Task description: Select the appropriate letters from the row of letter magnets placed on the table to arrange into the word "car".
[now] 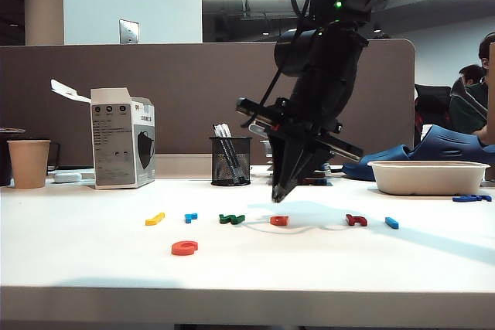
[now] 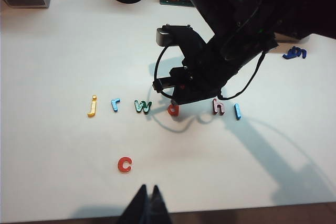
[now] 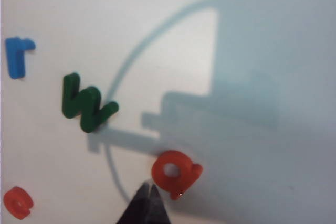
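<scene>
Orange-red a [image 3: 176, 174] is next: still in the row on the surface [image 1: 85, 268], between w [image 3: 84, 103] and h [image 2: 218, 106]. c [image 2: 124, 164] is already set apart, nearer the front edge. Right gripper [image 3: 148, 195] hangs just above the a, fingers closed, nothing held. Fingers can stay closed for the descent, centred over the a so w is not nudged. Left gripper [image 2: 147, 198] is parked by the front edge, fingers closed, empty. r [image 2: 115, 104] is untouched.
</scene>
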